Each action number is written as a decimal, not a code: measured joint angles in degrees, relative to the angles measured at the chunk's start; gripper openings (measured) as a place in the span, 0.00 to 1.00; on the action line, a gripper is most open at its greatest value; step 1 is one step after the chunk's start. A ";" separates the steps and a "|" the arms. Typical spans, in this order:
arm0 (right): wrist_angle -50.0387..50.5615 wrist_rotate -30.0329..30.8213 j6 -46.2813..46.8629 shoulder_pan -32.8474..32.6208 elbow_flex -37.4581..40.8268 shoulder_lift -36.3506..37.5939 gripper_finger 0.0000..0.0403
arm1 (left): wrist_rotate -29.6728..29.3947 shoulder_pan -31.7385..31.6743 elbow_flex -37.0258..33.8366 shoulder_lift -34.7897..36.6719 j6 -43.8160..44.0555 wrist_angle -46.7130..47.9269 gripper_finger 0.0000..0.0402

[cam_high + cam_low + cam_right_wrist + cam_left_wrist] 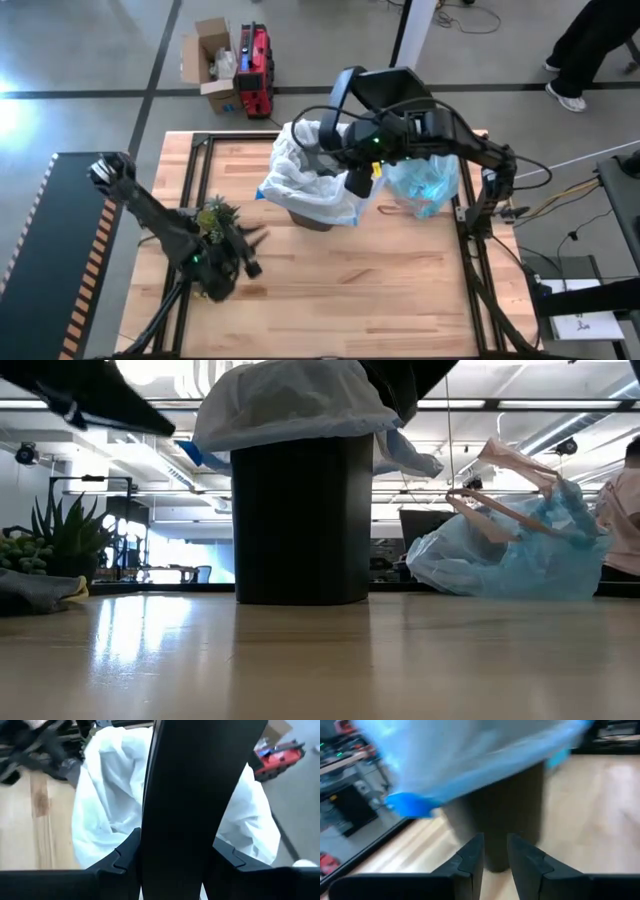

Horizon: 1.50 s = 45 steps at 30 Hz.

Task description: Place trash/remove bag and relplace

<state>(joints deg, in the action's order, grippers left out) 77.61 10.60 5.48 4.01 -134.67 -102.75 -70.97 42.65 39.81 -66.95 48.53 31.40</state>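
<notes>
- The bag (425,185), thin crinkly light-blue plastic, lies slumped on the bench (330,290) just beside the bin (300,520).
- The round black bin wears a white liner (310,175), draped loosely over its rim.
- Right tool (172,855) grasps a flat dark panel (195,780) above the bin.
- Left tool (495,852) is raised near the plant (215,215), narrowly parted, holding nothing.

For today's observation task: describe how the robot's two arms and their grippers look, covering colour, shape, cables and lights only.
Both arms are black or dark grey, built of slim jointed segments. The left arm and the right arm each show a small green light near the wrist, and black cables loop along the right arm. Each gripper, as on the left gripper, has two flat, dark, angular fingers with stepped inner edges.
</notes>
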 joint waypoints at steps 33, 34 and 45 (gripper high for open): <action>0.20 -1.73 -3.18 0.00 -0.31 1.06 0.33 | 69.90 -69.58 -15.70 -1.29 -55.56 -66.05 0.05; 0.24 -2.13 -2.34 0.00 -0.31 1.06 0.33 | 71.83 -69.43 -14.98 -3.61 -55.56 -68.27 0.05; 12.93 -8.08 4.52 -0.78 -0.31 2.78 0.33 | 77.90 -62.24 1.33 -24.57 -56.13 -74.93 0.05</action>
<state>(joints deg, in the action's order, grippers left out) 90.55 2.52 10.00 3.23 -134.98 -99.96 6.94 -19.58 41.14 -91.52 -7.59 -43.53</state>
